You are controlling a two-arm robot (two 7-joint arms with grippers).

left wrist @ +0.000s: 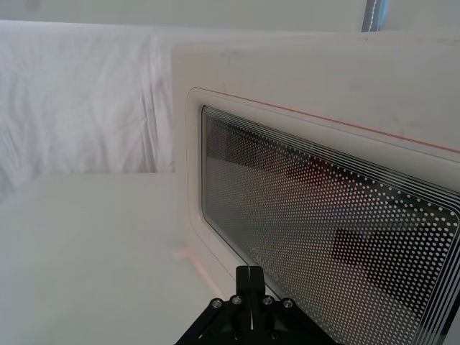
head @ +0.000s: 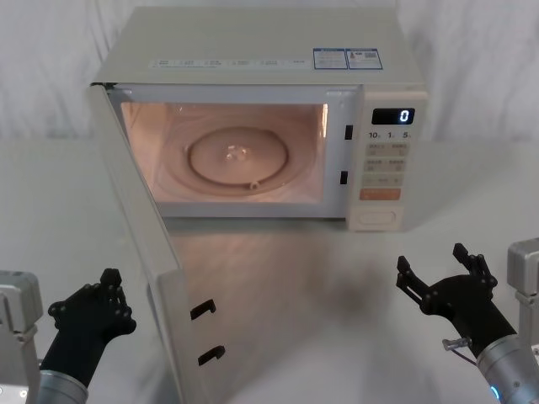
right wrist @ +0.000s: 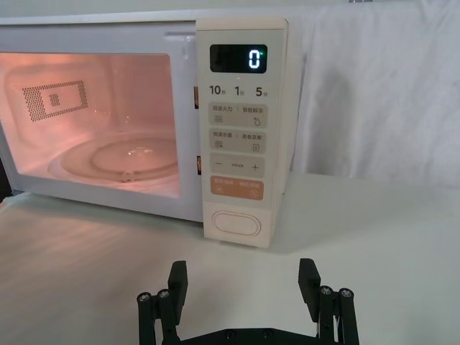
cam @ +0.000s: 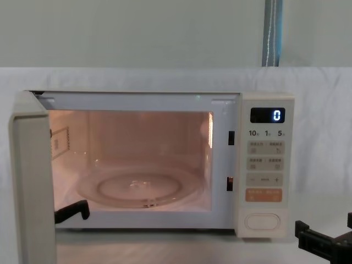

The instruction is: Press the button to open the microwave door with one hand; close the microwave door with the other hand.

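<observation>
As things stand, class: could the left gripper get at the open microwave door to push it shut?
Probably yes: the left gripper sits beside the microwave door's outer face, nothing between them.

Overall light bright, even, diffuse; you get soft shadows only. Warm pinkish glow comes from lamp inside microwave (head: 253,118) cavity and spills onto table (head: 278,269) in front. Faint shadow on table beside open microwave door (head: 147,252). Display (right wrist: 238,58) digit crisp, slight bloom. White backdrop near washed out. In left wrist view, door mesh looks soft at near edge, possibly out of focus.
</observation>
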